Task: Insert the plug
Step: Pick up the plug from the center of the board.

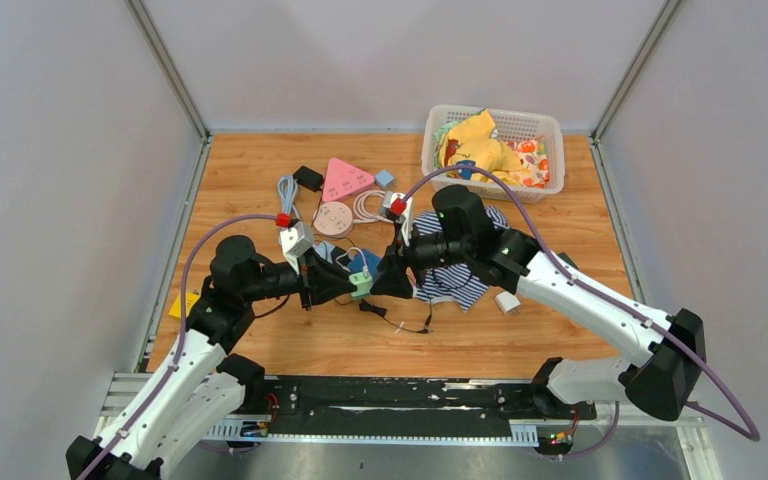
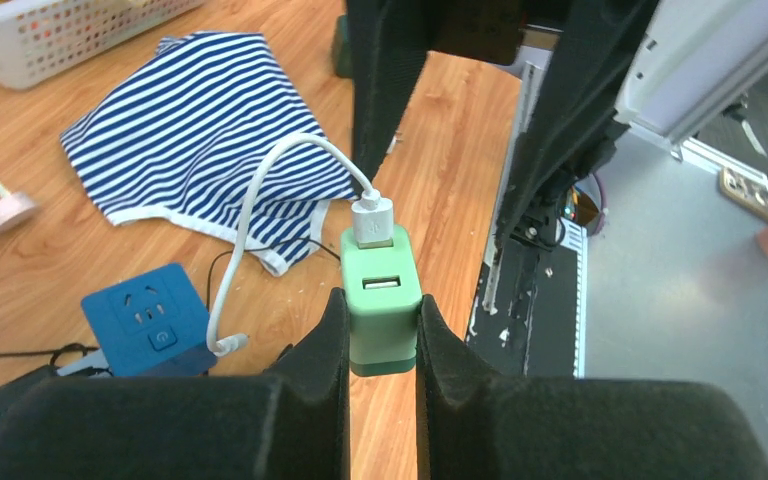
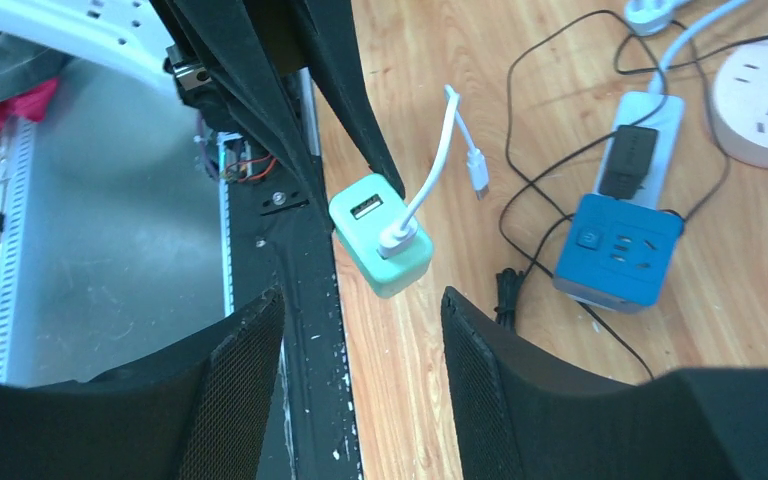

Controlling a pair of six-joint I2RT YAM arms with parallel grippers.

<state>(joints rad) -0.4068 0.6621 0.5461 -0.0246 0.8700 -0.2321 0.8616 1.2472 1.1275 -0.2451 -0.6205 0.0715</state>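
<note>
Top view, left of centre: the left gripper pinches the green charger by its side faces, jaws pressed against it. The charger is at mid-frame, between the two grippers. The white USB plug sits in one of its ports. Just right of it, the right gripper has its jaws spread, with the charger beyond its tips and no contact. A blue socket cube lies on the table nearby. A striped cloth lies right of centre and a basket stands upper right.
</note>
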